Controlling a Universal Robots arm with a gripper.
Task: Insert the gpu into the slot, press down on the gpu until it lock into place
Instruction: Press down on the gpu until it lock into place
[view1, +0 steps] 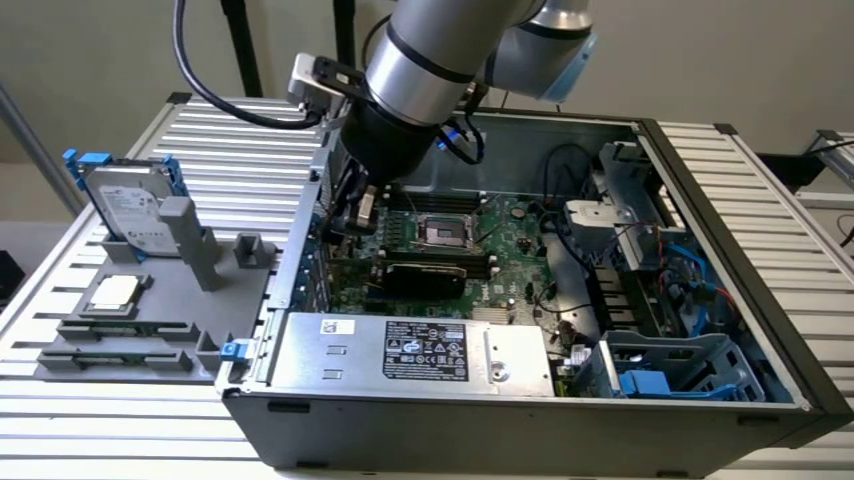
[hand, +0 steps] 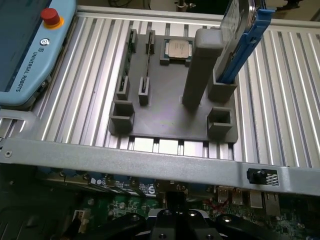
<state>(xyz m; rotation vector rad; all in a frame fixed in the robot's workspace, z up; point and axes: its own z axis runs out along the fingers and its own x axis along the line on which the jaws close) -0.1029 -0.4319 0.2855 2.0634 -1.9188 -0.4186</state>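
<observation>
One silver power-supply box (view1: 414, 352) is lying nearest in the exterior view. Just behind it, the gpu (view1: 416, 275) is standing upright on the motherboard (view1: 501, 225), apparently already in its slot, which is hidden beneath it. Farther back, the gripper (view1: 363, 212) is hanging beside the case wall (view1: 316, 215) with its fingers closed, gripping nothing.
</observation>
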